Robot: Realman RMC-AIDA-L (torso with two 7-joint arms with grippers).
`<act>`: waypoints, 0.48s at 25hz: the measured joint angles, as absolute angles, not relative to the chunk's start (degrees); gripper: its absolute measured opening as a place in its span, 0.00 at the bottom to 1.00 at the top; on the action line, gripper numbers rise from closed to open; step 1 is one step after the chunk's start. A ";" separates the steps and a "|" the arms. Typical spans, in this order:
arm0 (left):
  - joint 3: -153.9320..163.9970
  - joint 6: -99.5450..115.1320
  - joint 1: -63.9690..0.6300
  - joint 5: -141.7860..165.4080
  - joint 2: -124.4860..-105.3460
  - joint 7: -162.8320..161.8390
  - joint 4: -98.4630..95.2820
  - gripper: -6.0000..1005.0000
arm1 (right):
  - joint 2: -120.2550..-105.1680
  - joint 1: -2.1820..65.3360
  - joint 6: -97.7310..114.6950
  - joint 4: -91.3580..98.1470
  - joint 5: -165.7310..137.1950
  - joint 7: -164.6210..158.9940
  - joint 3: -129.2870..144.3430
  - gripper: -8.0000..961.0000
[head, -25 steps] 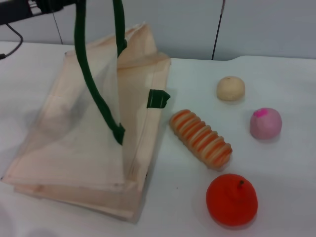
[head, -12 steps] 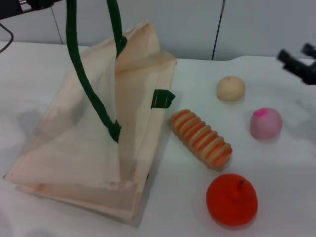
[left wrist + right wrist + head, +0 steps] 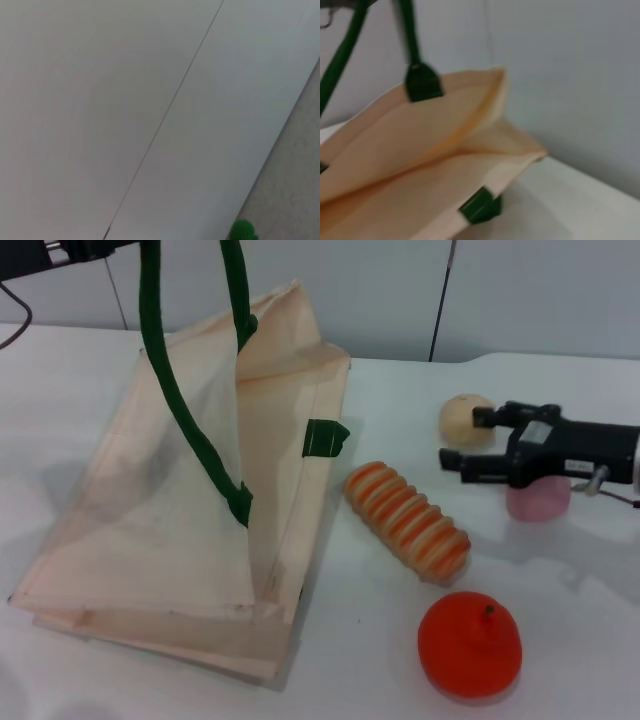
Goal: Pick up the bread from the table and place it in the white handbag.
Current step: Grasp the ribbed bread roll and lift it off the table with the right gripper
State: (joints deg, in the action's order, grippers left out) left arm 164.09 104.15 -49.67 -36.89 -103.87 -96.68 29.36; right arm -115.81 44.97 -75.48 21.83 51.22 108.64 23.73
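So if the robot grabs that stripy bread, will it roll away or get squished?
Probably not roll far: the bread is long and ridged, lying flat on the table, so it would likelier pivot than roll. The ridges may help the right gripper, open just beyond it, hold on. It looks puffy, so it might squash a little.

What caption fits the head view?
Right gripper open above the table, nearing the bread beside the white handbag.

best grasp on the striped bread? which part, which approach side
Probably mid-length on the bread, from above, fingers across its narrow width. It lies flat and diagonal on the table, long sides clear, the white handbag just off its far end. The right gripper, open, is nearest.
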 joint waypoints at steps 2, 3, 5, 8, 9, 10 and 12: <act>164.09 104.15 -49.71 -36.89 -103.86 -96.68 29.36 0.10 | -115.83 45.40 -75.52 21.68 50.74 107.88 26.16 0.89; 164.09 104.15 -49.71 -36.89 -103.86 -96.68 29.36 0.10 | -115.83 45.56 -75.47 21.67 50.69 107.29 27.78 0.89; 164.09 104.09 -49.70 -36.89 -103.85 -96.68 29.36 0.10 | -115.84 45.88 -75.26 21.67 50.65 106.06 30.82 0.89; 164.09 103.75 -49.70 -36.89 -103.85 -96.68 29.33 0.10 | -115.84 46.40 -74.53 21.70 50.59 104.05 35.07 0.89; 164.09 103.67 -49.71 -36.89 -103.87 -96.68 29.29 0.10 | -115.86 46.58 -74.10 21.70 50.57 103.32 36.20 0.89; 164.09 103.62 -49.72 -36.89 -103.96 -96.68 29.26 0.10 | -115.89 46.74 -73.55 21.70 50.56 102.67 36.95 0.89; 164.09 103.61 -49.77 -36.89 -104.05 -96.68 29.25 0.10 | -115.97 46.92 -72.26 21.45 50.54 101.73 37.82 0.89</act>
